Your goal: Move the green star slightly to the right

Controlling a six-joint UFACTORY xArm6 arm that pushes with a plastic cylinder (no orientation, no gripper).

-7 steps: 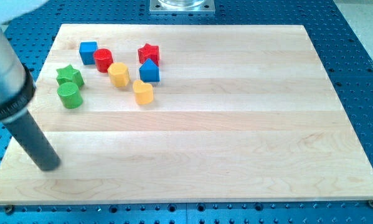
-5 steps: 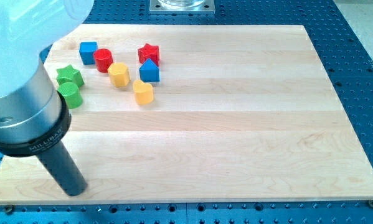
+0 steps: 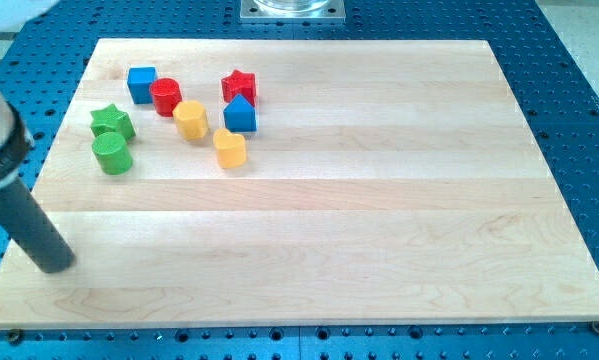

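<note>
The green star (image 3: pixel 111 121) lies near the board's left edge, towards the view's top. A green cylinder (image 3: pixel 111 153) sits just below it, touching or nearly touching. My tip (image 3: pixel 54 264) rests on the board at the lower left, well below and left of the green star and apart from every block.
A blue cube (image 3: pixel 142 83), a red cylinder (image 3: pixel 165 96), a yellow block (image 3: pixel 190 119), a second yellow block (image 3: pixel 229 147), a blue block (image 3: pixel 240 114) and a red star (image 3: pixel 239 86) cluster right of the green star. The wooden board (image 3: pixel 379 220) lies on a blue perforated table.
My tip swung right and down to the board's bottom edge, then came back left and up to the lower left. No block has moved.
</note>
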